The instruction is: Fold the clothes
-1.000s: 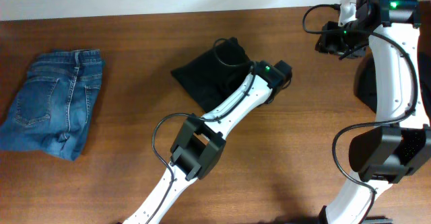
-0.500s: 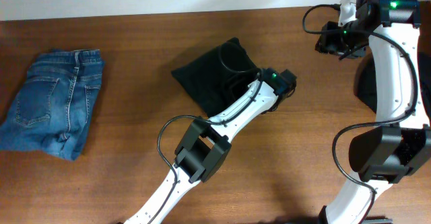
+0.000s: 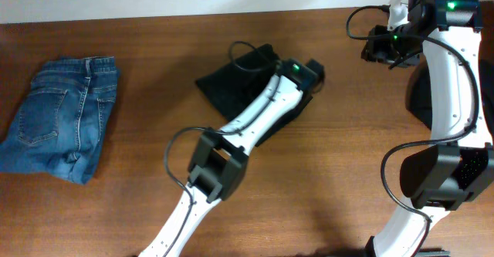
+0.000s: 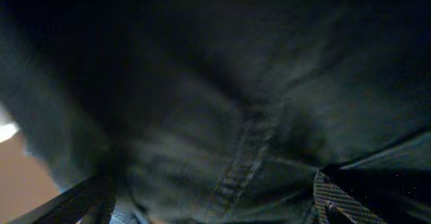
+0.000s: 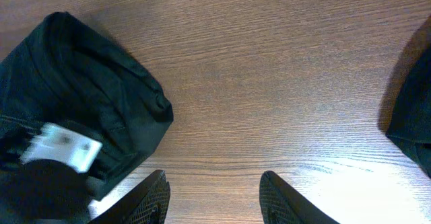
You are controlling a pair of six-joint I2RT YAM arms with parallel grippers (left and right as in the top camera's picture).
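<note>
The left end effector point(image 4: 212, 207), spread wide with the black clothes point(image 3: 222, 89) right under it, should push softly and slide slowly so nothing bunches.

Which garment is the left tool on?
The black bundle mid-table: the left tool sits on it. The blue jeans lie apart at the left, and the other black piece is at the right edge.

The clothes point(image 3: 224, 87) are seen as soft matt black cloth with a stitched seam, the jeans point(image 3: 58, 118) as faded blue denim, the table point(image 3: 347, 172) as smooth grained brown wood, and the arms point(image 3: 454, 64) as glossy white plastic.
</note>
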